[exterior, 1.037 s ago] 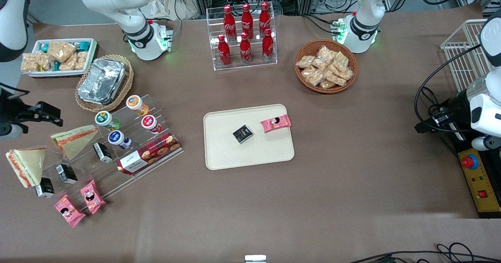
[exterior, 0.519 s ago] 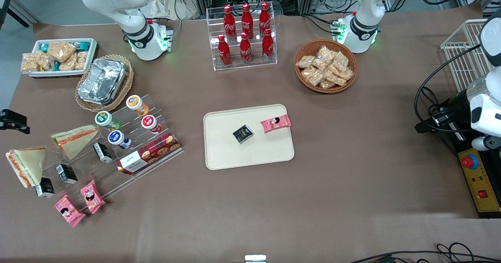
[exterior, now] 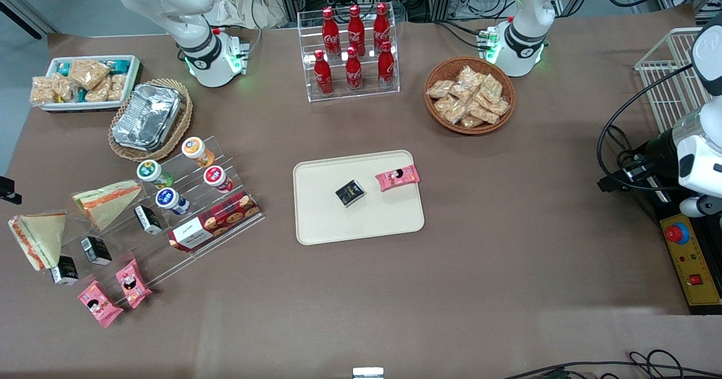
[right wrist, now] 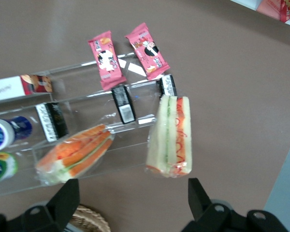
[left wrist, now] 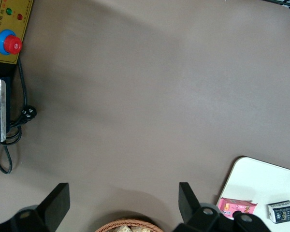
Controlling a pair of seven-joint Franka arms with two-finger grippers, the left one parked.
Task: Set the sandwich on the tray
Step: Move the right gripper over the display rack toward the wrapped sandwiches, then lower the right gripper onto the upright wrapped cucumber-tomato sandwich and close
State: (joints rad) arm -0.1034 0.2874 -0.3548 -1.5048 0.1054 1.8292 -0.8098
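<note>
Sandwich on the display stand, claw wide open above it

Sandwich point(exterior: 37, 238) sits at my working end of the table, at the outer end of the clear stepped display stand point(exterior: 169, 238), well apart from the tray point(exterior: 338, 224). Its pale cream bread face shows to the front camera, and the red-orange and white filling runs along one edge. From my wrist I look down on that edge point(right wrist: 170, 137), where a thin line of green shows beside the filling.

My claw point(right wrist: 131, 189) hangs over this spot with its two fingers point(right wrist: 67, 198) spread wide. It holds nothing and touches nothing, and the sandwich lies between the line of the fingers but below them.

A narrower wedge point(exterior: 107, 195) with an orange stripe lies on the stand just beside the sandwich, farther from the front camera. Small black boxes point(exterior: 96, 249) and two pink snack packs point(exterior: 115, 291) sit near it, on the lower steps.

The tray lies flat in the middle of the table. A black box point(exterior: 350, 192) and one pink pack point(exterior: 397, 177) rest on it, apart from each other.
</note>
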